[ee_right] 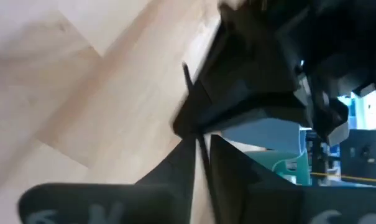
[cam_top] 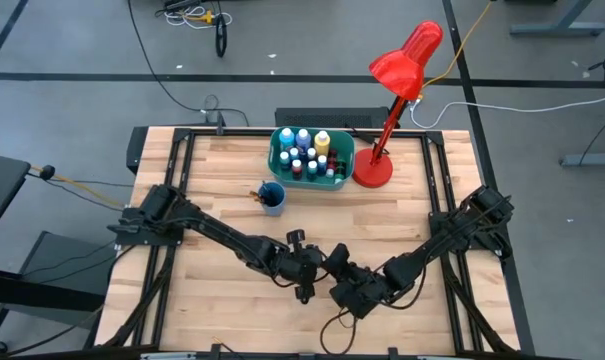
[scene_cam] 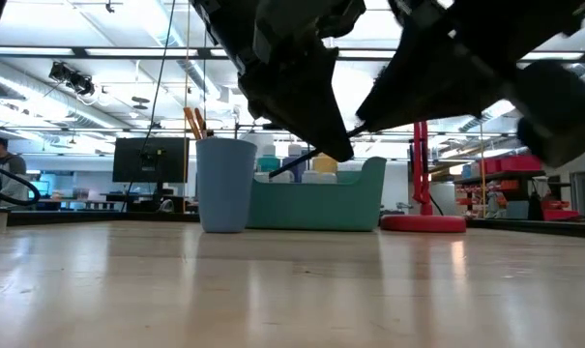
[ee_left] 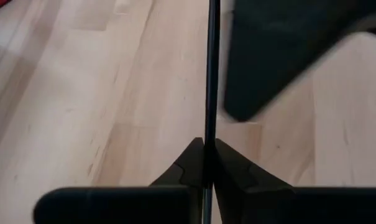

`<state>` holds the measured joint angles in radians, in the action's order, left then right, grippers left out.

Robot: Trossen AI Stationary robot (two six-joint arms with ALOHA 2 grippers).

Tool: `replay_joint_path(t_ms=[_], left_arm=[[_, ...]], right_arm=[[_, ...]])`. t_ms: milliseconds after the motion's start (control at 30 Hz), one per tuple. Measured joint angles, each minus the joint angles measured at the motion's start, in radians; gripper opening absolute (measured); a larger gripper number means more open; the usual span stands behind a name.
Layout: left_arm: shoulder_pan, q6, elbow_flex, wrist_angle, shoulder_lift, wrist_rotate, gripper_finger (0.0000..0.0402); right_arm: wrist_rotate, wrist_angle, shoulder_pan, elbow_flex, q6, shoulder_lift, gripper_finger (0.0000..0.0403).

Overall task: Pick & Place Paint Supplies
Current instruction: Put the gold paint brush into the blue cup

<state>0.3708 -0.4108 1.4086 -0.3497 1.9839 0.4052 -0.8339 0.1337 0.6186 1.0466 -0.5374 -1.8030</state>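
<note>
Both arms meet low over the front middle of the bench [cam_top: 222, 185], well in front of the teal tub [cam_top: 340, 157], and a handover of one thin paintbrush [ee_left: 210, 93] looks to be under way. In the left wrist view the left gripper [ee_left: 204, 163] is pinched shut on the brush's dark shaft, which runs straight out between its fingertips toward the other arm. In the right wrist view the right gripper [ee_right: 201, 155] has the same thin shaft between its fingers, but they stand slightly apart and seem to be letting go; whether they still press the brush cannot be told. From the high view the two grippers sit just beside each other, the left gripper nearer the tub's side of the bench than the right. As for progress, the tub already holds a cluster of small paint bottles [cam_top: 304, 152] with blue, white and yellow caps, and the blue cup [cam_top: 272, 197], just in front of the tub's left end, has a few brushes [scene_cam: 193, 123] standing in it. No loose bottles or brushes show on the open bench, so the task looks close to done: what remains, as far as can be judged, is carrying this brush to the cup and dropping it in. The red desk lamp [cam_top: 397, 85] stands just to the right of the tub.
</note>
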Motion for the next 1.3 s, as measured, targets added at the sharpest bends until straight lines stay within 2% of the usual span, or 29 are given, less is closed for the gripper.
replay_joint_path(t_ms=[267,500,567,700,767,833,900,967,1067,1133,1200,1300], left_arm=[[0.006,0.003,0.000,-0.016,-0.011,0.047,0.0017],[0.032,0.036,0.000,-0.028,-0.029,0.126,0.0017],[0.045,0.055,-0.001,-0.036,-0.060,0.159,0.0017],[0.068,0.108,0.001,0.017,-0.123,0.204,0.0018],[0.080,0.155,0.001,0.059,-0.149,0.230,0.0021],[0.095,0.212,0.001,0.097,-0.170,0.257,0.0021],[0.102,0.274,0.000,0.182,-0.175,0.262,0.0020],[0.107,0.338,0.000,0.261,-0.175,0.235,0.0019],[0.105,0.392,0.001,0.359,-0.172,0.160,0.0021],[0.101,0.387,0.001,0.369,-0.169,0.152,0.0023],[0.099,0.377,0.001,0.365,-0.167,0.164,0.0022],[0.098,0.377,0.000,0.367,-0.167,0.174,0.0020]], right_arm=[[-0.118,0.018,0.092,0.001,0.055,0.045,0.0099],[-0.350,0.225,0.174,0.001,0.194,0.274,0.0093],[-0.318,0.308,0.184,0.002,0.338,0.368,0.0087],[-0.093,0.496,0.176,-0.030,0.709,0.547,0.0076],[-0.045,0.486,0.171,-0.096,0.844,0.617,0.0071],[-0.053,0.375,0.169,-0.193,0.932,0.668,0.0065],[-0.064,0.136,0.165,-0.304,0.940,0.686,0.0061],[-0.046,-0.152,0.152,-0.408,0.829,0.675,0.0060],[0.076,-0.614,0.127,-0.531,0.557,0.623,0.0063],[0.177,-0.877,0.113,-0.580,0.394,0.584,0.0069],[0.248,-1.073,0.102,-0.601,0.280,0.554,0.0078],[0.293,-1.213,0.088,-0.598,0.178,0.536,0.0095]])
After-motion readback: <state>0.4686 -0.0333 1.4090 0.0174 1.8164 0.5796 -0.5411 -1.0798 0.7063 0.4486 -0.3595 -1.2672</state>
